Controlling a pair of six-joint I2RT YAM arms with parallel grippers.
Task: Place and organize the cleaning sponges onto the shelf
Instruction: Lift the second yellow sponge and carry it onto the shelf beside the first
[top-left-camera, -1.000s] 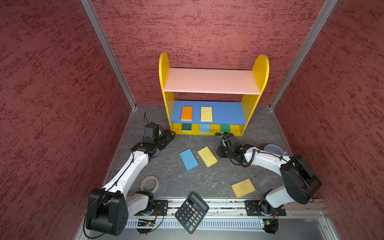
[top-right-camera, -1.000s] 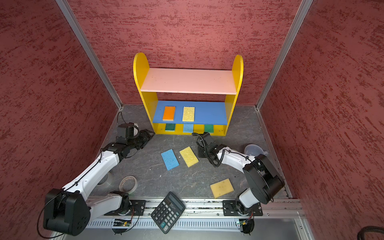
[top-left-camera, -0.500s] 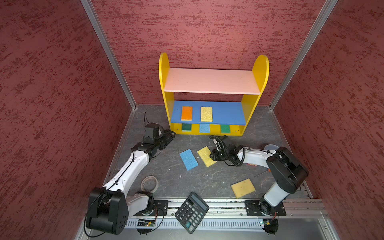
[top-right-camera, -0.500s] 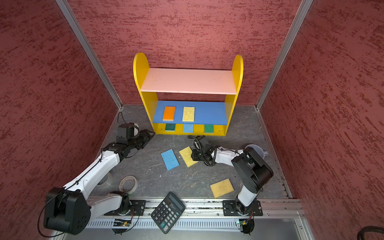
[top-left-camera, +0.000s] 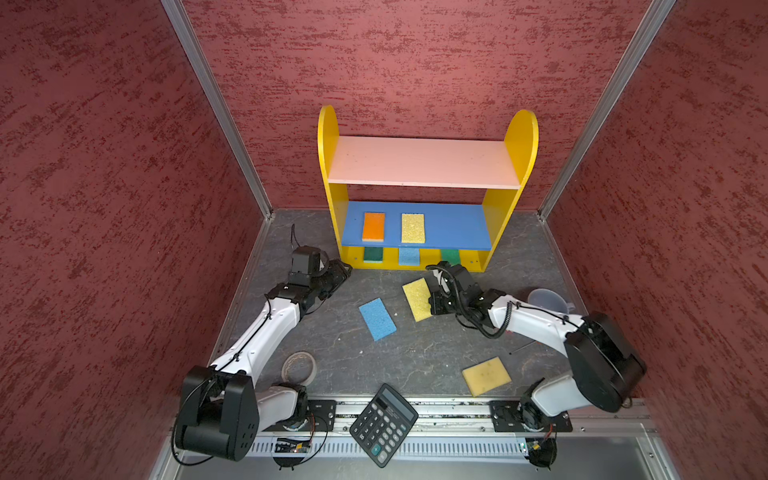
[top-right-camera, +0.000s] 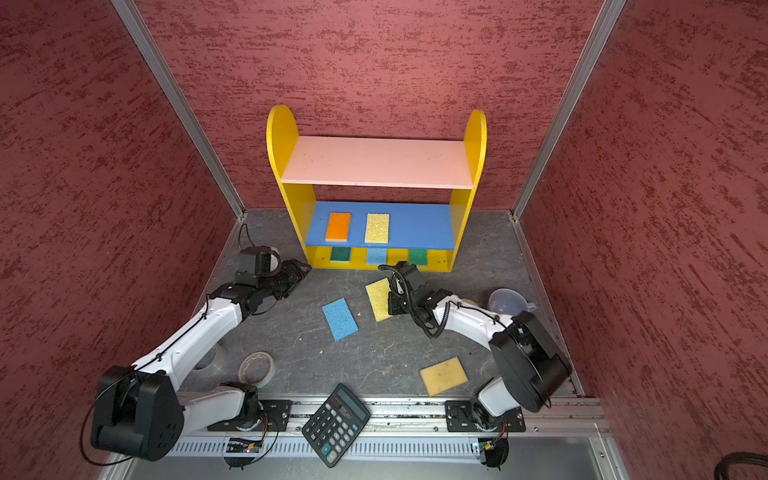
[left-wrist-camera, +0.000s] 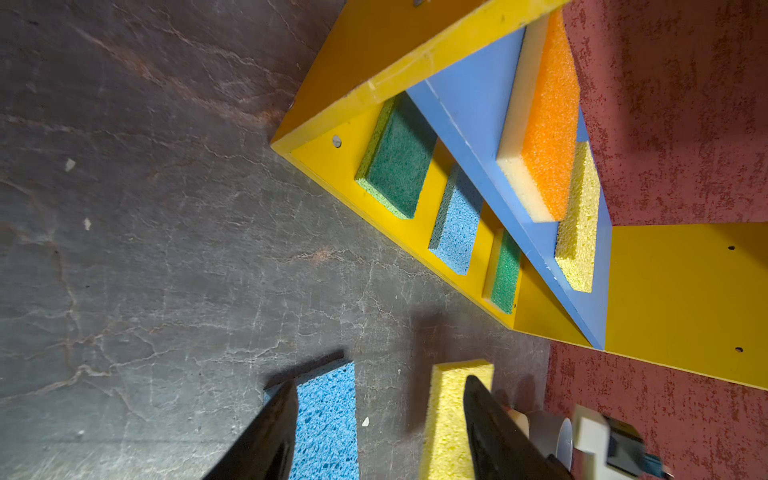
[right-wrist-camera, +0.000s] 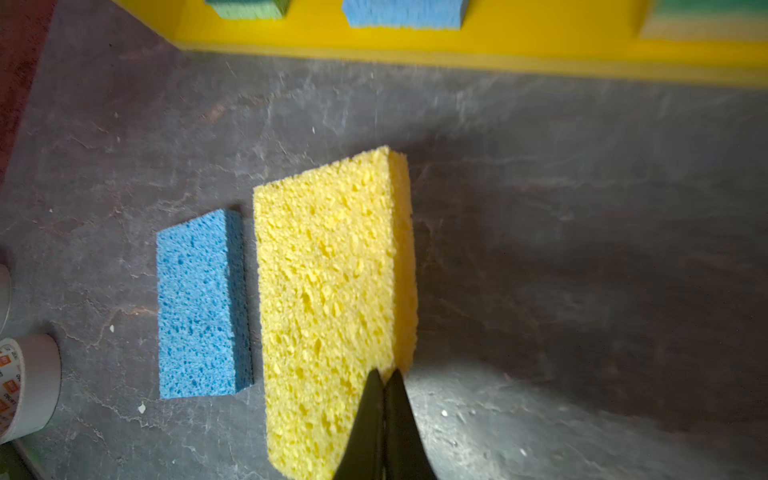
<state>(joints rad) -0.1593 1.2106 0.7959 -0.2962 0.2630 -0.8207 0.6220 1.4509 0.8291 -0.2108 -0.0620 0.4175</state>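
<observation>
While your right jaws are pinched shut on one edge of the yellow sponge (right-wrist-camera: 332, 299), just beside the blue sponge (top-left-camera: 377, 319) on the counter (top-left-camera: 415, 353), the pickup looks to be the step in hand. Next, lift it clear and carry it to the shelf (top-left-camera: 524, 137). The blue middle board (top-left-camera: 453, 226) has room beside its orange sponge (top-left-camera: 373, 226) and shelved yellow sponge (top-left-camera: 413, 227). The bottom tier holds two green sponges and one blue; the pink top board (top-left-camera: 424, 162) is bare. Your left jaws hang open near the shelf's foot.
</observation>
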